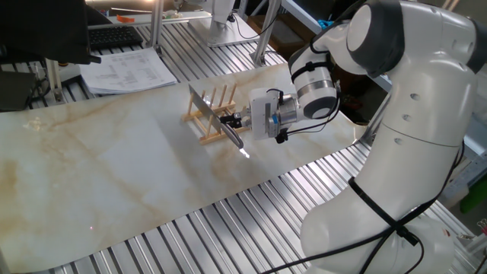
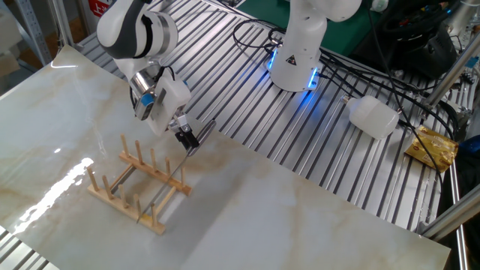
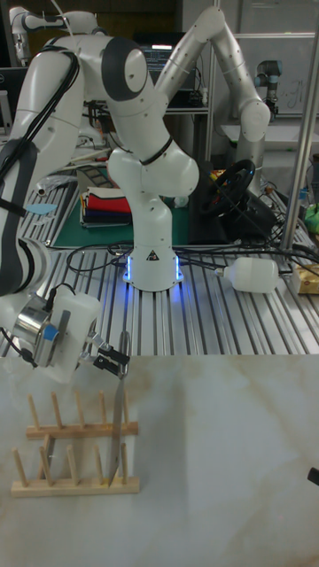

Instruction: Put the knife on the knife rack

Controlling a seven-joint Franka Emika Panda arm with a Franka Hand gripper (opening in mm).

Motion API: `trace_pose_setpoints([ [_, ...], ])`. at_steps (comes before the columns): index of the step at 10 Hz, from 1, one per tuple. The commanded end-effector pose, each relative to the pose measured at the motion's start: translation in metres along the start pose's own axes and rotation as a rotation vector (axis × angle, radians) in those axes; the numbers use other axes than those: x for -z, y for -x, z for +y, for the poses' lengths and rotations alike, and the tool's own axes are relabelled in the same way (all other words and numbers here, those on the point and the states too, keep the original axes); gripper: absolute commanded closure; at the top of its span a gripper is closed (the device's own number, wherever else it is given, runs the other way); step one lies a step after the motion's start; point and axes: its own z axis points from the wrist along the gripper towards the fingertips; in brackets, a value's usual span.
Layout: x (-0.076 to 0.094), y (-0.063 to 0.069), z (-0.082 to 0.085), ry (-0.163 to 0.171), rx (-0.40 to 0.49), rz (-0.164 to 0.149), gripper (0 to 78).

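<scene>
Now the end effector [image 3: 113,358] grips the knife [image 3: 115,425] handle, blade lengthwise across the knife rack [image 3: 75,458].

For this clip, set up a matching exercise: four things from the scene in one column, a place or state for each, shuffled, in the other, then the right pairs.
Things
1. knife
2. knife rack
3. gripper
4. white plastic bottle

Places or states
A. lying on the metal slats past the marble top
B. shut on the steel handle
C. standing on the marble top, pegs upright
D. blade on edge between the pegs

Pairs: 1-D, 2-C, 3-B, 4-A
</scene>
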Motion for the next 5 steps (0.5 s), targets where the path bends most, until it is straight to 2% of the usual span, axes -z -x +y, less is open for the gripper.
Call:
trace_pose_setpoints([
  [1,-0.0002,0.0023,-0.0005,-0.003,-0.008,-0.001,75.9],
  [5,-0.0029,0.0024,-0.0072,0.001,-0.006,-0.002,75.9],
])
